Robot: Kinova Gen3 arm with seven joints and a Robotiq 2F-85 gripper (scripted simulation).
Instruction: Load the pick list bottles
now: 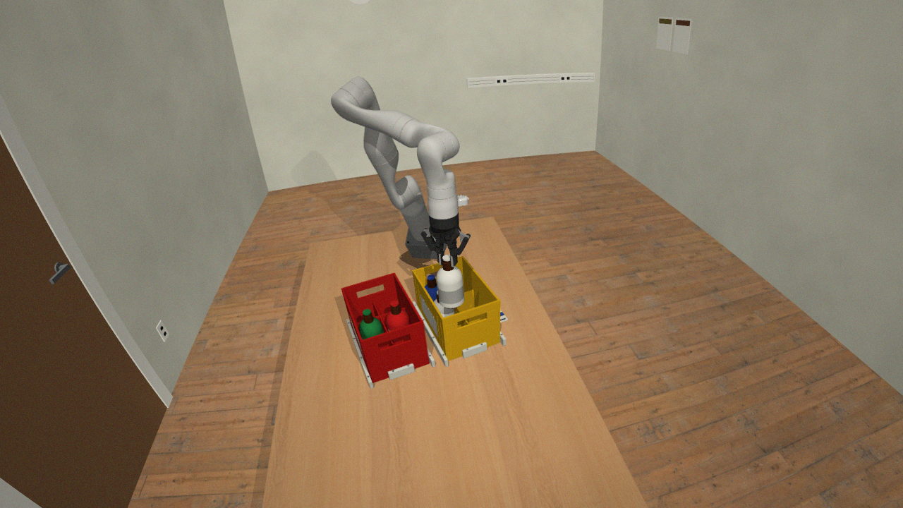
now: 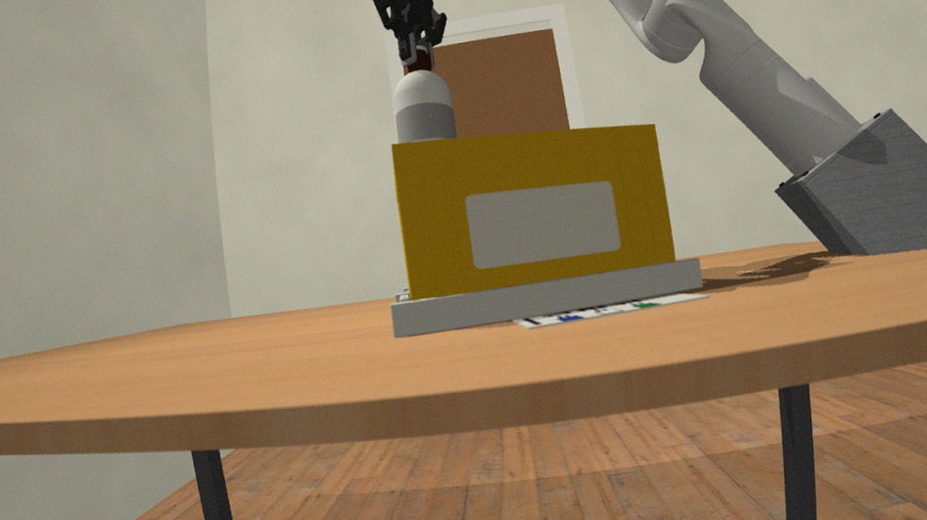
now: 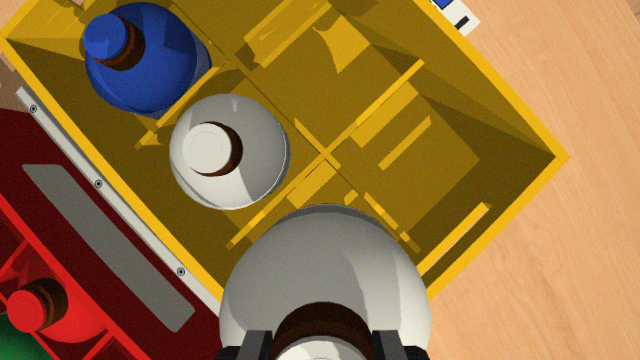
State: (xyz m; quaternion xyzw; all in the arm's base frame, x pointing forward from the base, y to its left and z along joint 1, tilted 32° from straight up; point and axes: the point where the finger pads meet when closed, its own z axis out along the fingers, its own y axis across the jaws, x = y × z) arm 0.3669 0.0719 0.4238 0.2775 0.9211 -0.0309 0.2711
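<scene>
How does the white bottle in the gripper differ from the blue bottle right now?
The held white bottle is white-capped; the blue bottle is blue-capped.
The white one hangs above the yellow crate, its neck in the gripper; the blue one stands in a compartment, ungripped.
Both are upright and brown-necked.

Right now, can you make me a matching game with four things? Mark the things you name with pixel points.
1. white bottle with grey label point(image 1: 450, 285) point(image 2: 423, 110) point(image 3: 320, 260)
2. blue-capped bottle point(image 1: 432, 289) point(image 3: 150, 65)
3. green-capped bottle point(image 1: 370, 327)
4. black gripper point(image 1: 446, 255) point(image 2: 417, 57) point(image 3: 322, 347)

A. standing in the yellow plastic crate
B. shut on a bottle's neck
C. held up by its neck
D. in the red plastic crate

Pairs: 1-C, 2-A, 3-D, 4-B
</scene>
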